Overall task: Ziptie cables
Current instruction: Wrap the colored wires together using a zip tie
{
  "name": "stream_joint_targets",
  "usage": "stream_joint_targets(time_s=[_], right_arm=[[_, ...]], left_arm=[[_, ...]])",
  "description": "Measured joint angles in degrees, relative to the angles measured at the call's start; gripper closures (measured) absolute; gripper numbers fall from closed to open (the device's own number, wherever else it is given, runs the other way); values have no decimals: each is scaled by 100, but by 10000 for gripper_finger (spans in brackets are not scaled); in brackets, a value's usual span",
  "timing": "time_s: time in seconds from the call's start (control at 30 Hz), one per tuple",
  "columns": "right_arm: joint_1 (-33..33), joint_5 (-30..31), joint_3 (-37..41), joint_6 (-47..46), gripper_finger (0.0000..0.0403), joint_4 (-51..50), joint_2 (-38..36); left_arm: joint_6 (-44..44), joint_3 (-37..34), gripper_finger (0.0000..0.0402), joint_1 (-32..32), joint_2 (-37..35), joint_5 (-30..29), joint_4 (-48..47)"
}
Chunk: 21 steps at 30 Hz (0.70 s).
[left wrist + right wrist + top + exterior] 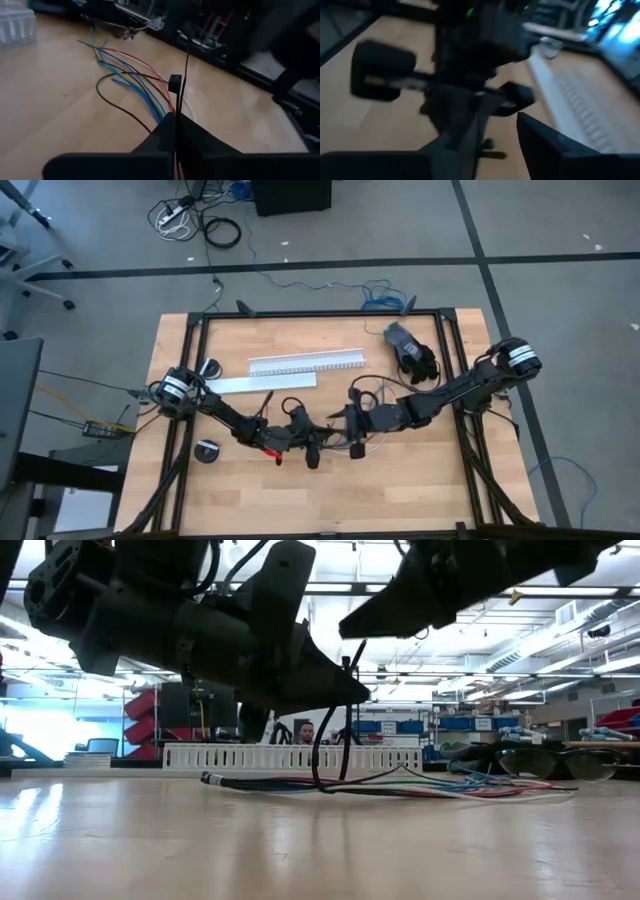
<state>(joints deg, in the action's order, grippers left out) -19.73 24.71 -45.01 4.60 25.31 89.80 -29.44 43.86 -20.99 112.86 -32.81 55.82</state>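
Your left hand (176, 131) was pinched shut on the ziptie (184, 75), holding its looped strip upright over the cables (420, 783) on the tabletop (400, 490), while your right hand (492, 137) stood partly open beside it, probably just releasing it.

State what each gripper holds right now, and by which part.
The left gripper is shut on the ziptie, pinching its strip just below the head. The right gripper has parted fingers; no hold shows.
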Motion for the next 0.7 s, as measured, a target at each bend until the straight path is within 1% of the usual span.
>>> stream_joint_targets(time_s=[0.1, 0.23, 0.3, 0.43, 0.53, 0.6, 0.7], right_arm=[[-146, 522, 0, 44, 255, -202, -162], [-310, 1230, 0, -59, 257, -685, -236], [-358, 1467, 0, -200, 260, -783, -238], [-420, 1636, 0, -794, 265, -1117, -238], [-417, 1623, 0, -1165, 267, -1460, -238], [-417, 1622, 0, -1208, 268, -1652, -238], [-422, 1595, 0, -1163, 268, -1655, -238]], left_arm=[[165, 0, 401, 0, 0, -259, 8], [506, -2, 401, 7, 0, -528, 99], [654, -2, 402, 35, 0, -592, 159], [815, -2, 401, 120, 0, -637, 180], [852, -2, 401, 163, 0, -650, 185], [993, -4, 401, 166, 0, -650, 293], [1183, -4, 401, 165, 0, -646, 511]])
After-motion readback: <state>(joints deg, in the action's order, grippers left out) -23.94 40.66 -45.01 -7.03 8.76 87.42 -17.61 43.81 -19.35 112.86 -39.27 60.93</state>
